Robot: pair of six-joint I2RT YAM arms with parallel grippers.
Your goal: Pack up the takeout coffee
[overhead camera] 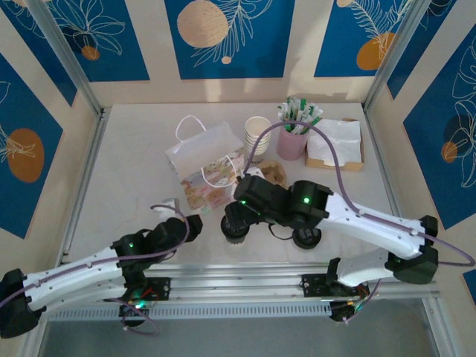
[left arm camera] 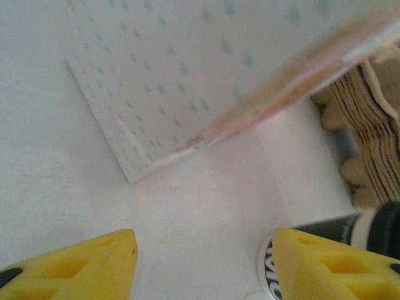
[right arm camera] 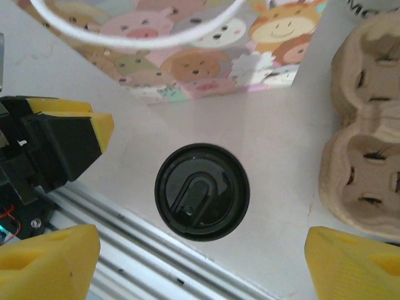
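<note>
— Black plastic lid [right arm camera: 202, 201], round, on a pale paper cup: is that the takeout coffee [overhead camera: 233, 230]?
— Yes. One item, upright on the surface [right arm camera: 275, 144], close to the near edge
— Position against the right tool [right arm camera: 197, 250]?
— Straight beneath it. From that wrist the lid sits between the two yellow fingers [right arm camera: 353, 265], a little ahead of their tips. Long axis of the cup is vertical, in line with the tool's downward look
— State of that tool?
— Spread wide, nothing in it, clear of the cup
— Left tool [left arm camera: 203, 250]?
— Jaws also apart and empty, low over the surface just to the left of the cup, which shows beside one of its fingers
— Nearer arm?
— Both are close. The right is the better placed, I judge, being centred over the lid
— Destination?
— Cartoon-animal gift bag [overhead camera: 204, 167], standing upright just beyond the cup, a white handle toward it. Pulp cup carriers [right arm camera: 365, 125] to the right
— What does the move turn on?
— Probably a plain descent and a closing around the lid or cup wall; no sideways correction looks needed
</note>
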